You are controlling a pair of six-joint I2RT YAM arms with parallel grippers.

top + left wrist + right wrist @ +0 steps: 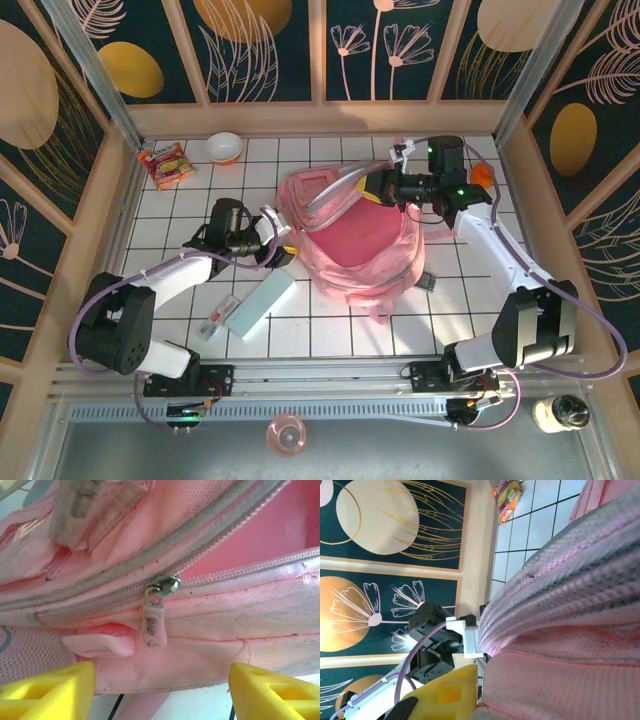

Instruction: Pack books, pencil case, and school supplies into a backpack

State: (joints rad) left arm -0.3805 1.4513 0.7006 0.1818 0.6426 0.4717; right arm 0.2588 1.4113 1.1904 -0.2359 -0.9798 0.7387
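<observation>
The left claw (160, 692) is seen spread wide. Its yellow fingers (50, 692) are set either side of a lower seam of the backpack (365, 245), and the zip pull (154, 622) hangs just ahead, centred between them and untouched. The right claw (388, 187) is pressed together on pink fabric at the bag's far edge, and the mouth appears to be held up by it. The backpack is laid in the middle of the counter (330, 335).

The pencil case (260, 305) is found just behind the left claw, toward the arm bases. Its long axis runs diagonally from near-left to far-right, aimed roughly at the bag. The left arm is judged much the nearer. The clear packet (218, 318) is laid just beside the case's left flank, so a grip across the short side is crowded there. Bare tiles are left on its right and near sides. The grey gadget (427, 280) is tucked against the backpack's right edge, closer to the right arm.
</observation>
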